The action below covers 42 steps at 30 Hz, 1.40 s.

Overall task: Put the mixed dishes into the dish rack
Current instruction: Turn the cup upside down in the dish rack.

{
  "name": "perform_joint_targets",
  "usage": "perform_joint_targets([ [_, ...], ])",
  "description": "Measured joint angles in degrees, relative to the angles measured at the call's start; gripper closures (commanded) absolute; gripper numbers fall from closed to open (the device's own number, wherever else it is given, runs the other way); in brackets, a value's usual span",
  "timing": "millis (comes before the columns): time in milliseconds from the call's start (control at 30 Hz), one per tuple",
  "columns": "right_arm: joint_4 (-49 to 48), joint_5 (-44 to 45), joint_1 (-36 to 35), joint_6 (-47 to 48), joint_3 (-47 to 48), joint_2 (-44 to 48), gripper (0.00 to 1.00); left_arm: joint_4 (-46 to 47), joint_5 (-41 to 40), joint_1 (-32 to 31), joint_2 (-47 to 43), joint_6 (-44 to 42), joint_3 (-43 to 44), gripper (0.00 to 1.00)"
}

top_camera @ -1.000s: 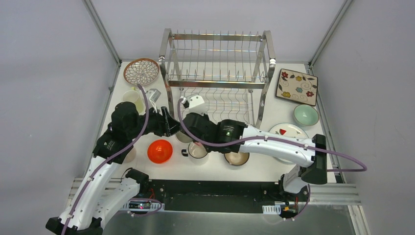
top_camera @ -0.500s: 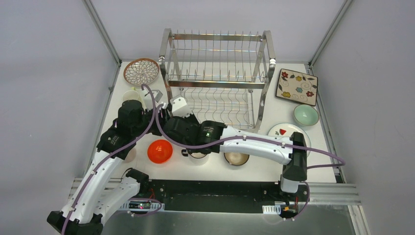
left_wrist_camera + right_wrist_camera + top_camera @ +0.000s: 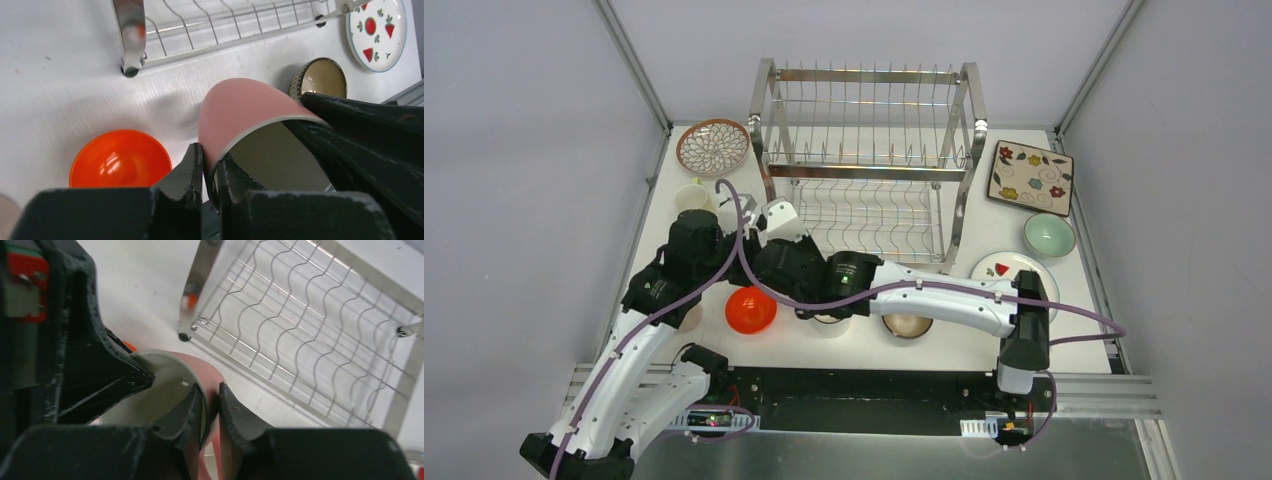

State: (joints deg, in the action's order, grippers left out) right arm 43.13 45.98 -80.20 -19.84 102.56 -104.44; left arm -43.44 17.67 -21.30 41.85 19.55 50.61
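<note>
Orange nearest, left of middle by the near edge of the white surface (image 3: 60,90): a bowl (image 3: 120,160), mouth up, with a brown bowl (image 3: 320,77) further right along the same edge.

Just beyond, off the surface and tipped on its side: the pink cup (image 3: 240,107), short of the near left post of the dish rack (image 3: 867,172). Caught at the rim from two sides. Left gripper (image 3: 210,157) clamped on the cup's wall, one finger inside, one outside. Right gripper (image 3: 210,390) straddling another stretch of the same rim, fingers very close to the wall; cannot tell whether pressing or slack.

Probably a handover between the arms. Before releasing either pinch, confirm the other as firm and hold that wrist motionless. Open the leaving fingers wide, then draw them straight back along the wall, never sideways, to avoid levering the cup out of a thin one-wall grip. Watch the crowded wrists and the purple cables. Afterwards, lift clear of the post and lower the cup onto the wavy-wire bottom tier, mouth down if possible.

Farther off, waiting: the strawberry plate (image 3: 377,30) and mint bowl (image 3: 1050,235) by the right edge, the square floral plate (image 3: 1030,177) toward the far right corner, the petal-pattern plate (image 3: 713,146) at the far left corner. Nothing seen in the rack.
</note>
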Motion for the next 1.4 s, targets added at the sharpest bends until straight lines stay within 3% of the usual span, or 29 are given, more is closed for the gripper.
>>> perform_joint_targets([
  [367,-6.84,-12.41,0.66,-5.09,-12.55,14.43,0.36,1.11,0.22,0.02,-4.79,1.09,-2.75,1.00],
  [567,-8.37,-21.55,4.85,-9.01,-20.79,24.81,0.24,4.46,0.94,0.04,-7.06,0.70,-3.26,1.00],
  [733,-12.66,-36.26,13.18,-17.29,-30.14,34.18,0.19,10.69,2.32,0.04,-10.86,0.37,-6.21,1.00],
  [900,-16.28,-46.40,15.52,-22.84,-34.16,38.21,0.18,20.59,3.87,0.04,-15.61,0.63,-10.82,1.00],
  [1400,-37.13,-59.41,16.48,-42.10,-44.85,40.09,0.25,37.31,5.92,0.04,-25.05,2.38,-15.93,1.00],
])
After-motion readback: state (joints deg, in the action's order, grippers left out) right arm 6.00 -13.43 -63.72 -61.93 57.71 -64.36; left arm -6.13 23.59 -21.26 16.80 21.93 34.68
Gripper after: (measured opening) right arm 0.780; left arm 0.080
